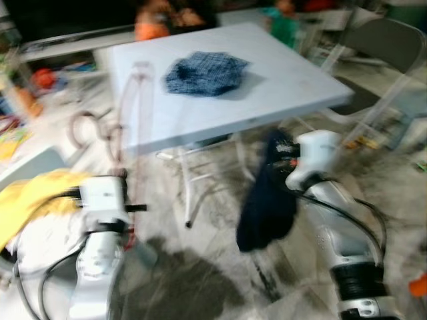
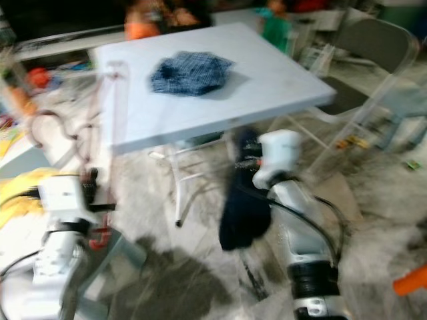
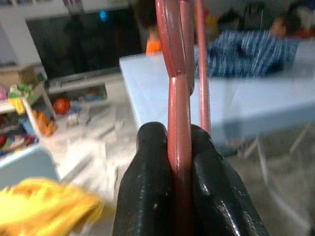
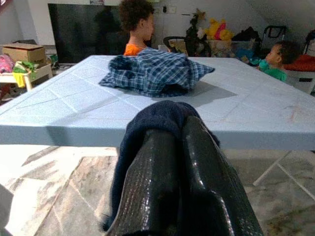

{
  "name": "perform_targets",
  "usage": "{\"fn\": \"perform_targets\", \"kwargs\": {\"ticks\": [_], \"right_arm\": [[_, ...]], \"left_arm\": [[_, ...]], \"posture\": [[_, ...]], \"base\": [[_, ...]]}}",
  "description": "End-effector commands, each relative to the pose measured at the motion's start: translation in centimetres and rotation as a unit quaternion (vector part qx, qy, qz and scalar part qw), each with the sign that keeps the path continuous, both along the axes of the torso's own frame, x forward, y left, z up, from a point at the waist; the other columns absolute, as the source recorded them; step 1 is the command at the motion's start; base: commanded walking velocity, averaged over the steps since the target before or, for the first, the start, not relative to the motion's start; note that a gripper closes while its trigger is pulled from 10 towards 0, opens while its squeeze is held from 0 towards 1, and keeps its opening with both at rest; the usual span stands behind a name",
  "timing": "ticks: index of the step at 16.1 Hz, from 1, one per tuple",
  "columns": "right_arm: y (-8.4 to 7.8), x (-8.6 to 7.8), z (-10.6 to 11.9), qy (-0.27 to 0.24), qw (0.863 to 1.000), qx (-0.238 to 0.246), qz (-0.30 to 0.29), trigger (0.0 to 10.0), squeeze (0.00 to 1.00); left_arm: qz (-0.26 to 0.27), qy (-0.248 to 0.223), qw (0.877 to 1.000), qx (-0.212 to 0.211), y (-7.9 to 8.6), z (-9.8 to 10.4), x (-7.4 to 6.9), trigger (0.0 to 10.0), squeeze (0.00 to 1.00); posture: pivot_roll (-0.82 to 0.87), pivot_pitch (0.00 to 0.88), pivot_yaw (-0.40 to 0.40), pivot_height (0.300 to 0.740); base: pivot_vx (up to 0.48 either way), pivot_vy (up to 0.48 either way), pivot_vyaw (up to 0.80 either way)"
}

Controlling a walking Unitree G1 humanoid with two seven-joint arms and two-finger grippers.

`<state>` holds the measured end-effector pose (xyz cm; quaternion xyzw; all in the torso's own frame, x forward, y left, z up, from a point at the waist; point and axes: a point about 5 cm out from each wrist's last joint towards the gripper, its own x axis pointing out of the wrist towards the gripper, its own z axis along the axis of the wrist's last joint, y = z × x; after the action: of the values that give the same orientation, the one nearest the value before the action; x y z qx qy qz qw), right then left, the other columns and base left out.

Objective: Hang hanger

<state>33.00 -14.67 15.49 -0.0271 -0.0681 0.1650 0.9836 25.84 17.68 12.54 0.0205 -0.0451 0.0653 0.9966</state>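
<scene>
A reddish hanger point(image 3: 177, 93) stands upright in my left gripper point(image 3: 178, 157), whose black fingers are shut on its bar. In the eye views the hanger point(image 1: 125, 120) is a blurred streak rising before the table's left edge, above my left arm. My right gripper point(image 4: 179, 132) is shut on a dark navy garment point(image 4: 162, 115). That garment point(image 1: 267, 200) hangs limp below the table's front edge, near the floor. A blue plaid shirt point(image 1: 205, 72) lies bunched on the light blue folding table point(image 1: 287, 80).
A yellow cloth point(image 1: 33, 193) lies at the lower left. A grey folding chair point(image 1: 387, 47) stands right of the table. Two people point(image 4: 138, 27) are behind the table, with toys and clutter point(image 1: 40, 80) at the left. The floor point(image 1: 200, 280) is marbled stone.
</scene>
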Motion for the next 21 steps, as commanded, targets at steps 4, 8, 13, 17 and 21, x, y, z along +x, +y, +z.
{"fn": "perform_targets", "kwargs": {"ticks": [4,8,13,17,21], "right_arm": [[-0.5,0.5,1.9,-0.036,0.999,-0.003,-0.010,10.0,0.00],[0.1,0.8,2.4,-0.041,0.999,0.001,-0.004,10.0,0.00],[0.7,1.5,3.1,-0.049,0.999,0.017,-0.002,10.0,0.00],[1.7,1.9,3.8,-0.060,0.998,0.030,0.006,10.0,0.00],[2.0,2.4,4.5,-0.072,0.997,0.039,0.001,10.0,0.00]], "left_arm": [[-0.008,-0.016,1.000,-0.005,-0.6,0.7,0.3,10.0,0.00],[-0.003,-0.017,1.000,-0.003,-0.5,0.9,0.4,10.0,0.00],[-0.001,-0.017,1.000,-0.002,-0.5,0.9,0.5,10.0,0.00],[-0.001,-0.020,1.000,-0.003,-0.5,1.1,0.7,10.0,0.00],[-0.005,-0.019,1.000,-0.004,-0.8,1.1,0.9,10.0,0.00]], "posture": [[-0.05,0.000,0.037,0.740],[-0.04,0.000,0.035,0.740],[-0.04,0.000,0.034,0.740],[-0.03,0.000,0.027,0.740],[-0.03,0.000,0.028,0.740]], "base": [[0.398,0.000,0.16],[0.413,0.000,0.50],[0.440,0.000,0.43],[0.463,0.000,0.00],[0.468,0.000,0.00]]}}
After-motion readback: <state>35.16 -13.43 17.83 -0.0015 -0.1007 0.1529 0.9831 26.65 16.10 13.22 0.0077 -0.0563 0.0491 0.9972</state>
